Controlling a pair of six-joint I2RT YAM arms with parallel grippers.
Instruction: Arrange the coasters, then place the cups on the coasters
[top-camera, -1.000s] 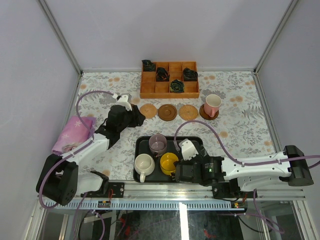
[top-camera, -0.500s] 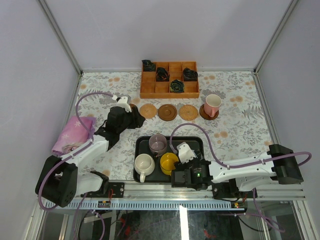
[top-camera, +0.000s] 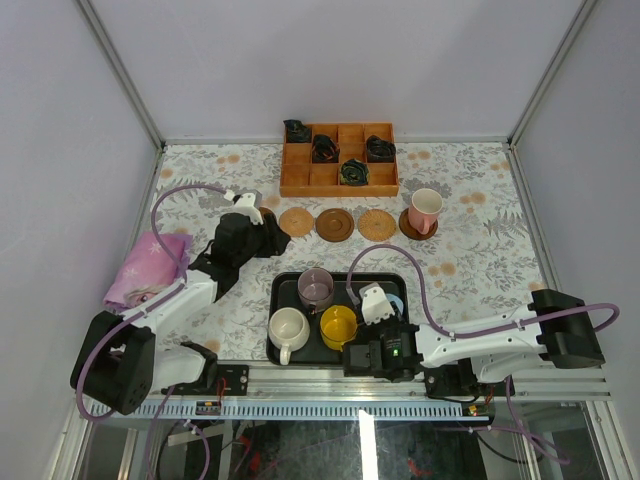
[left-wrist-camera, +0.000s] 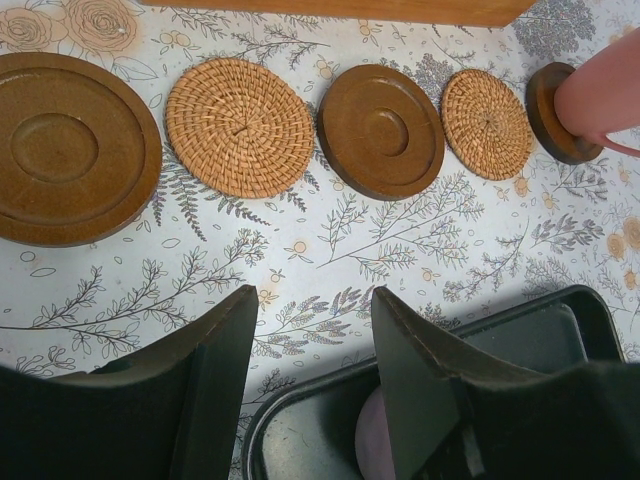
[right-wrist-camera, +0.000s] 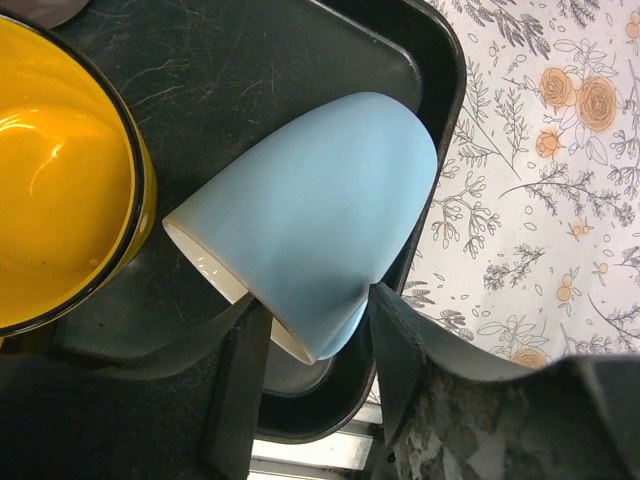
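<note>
Five coasters lie in a row: dark (left-wrist-camera: 70, 150), woven (left-wrist-camera: 240, 127), dark (left-wrist-camera: 380, 130), woven (left-wrist-camera: 487, 123), and a dark one (left-wrist-camera: 548, 120) under the pink cup (top-camera: 425, 206). The black tray (top-camera: 283, 292) holds the purple cup (top-camera: 316, 288), cream cup (top-camera: 288, 327), yellow cup (top-camera: 338, 326) and a tipped light blue cup (right-wrist-camera: 320, 210). My right gripper (right-wrist-camera: 310, 300) is closing on the light blue cup near its rim. At the tray's far left corner my left gripper (left-wrist-camera: 312, 295) hovers open, with nothing between its fingers.
A wooden compartment box (top-camera: 339, 160) with black items stands at the back, behind the coasters. A pink cloth (top-camera: 148, 265) lies at the left edge. The metal rail (top-camera: 360, 385) runs just below the tray.
My right gripper is closing from wide open onto the light blue cup, and the right arm shifted slightly left. The left arm has not moved.
</note>
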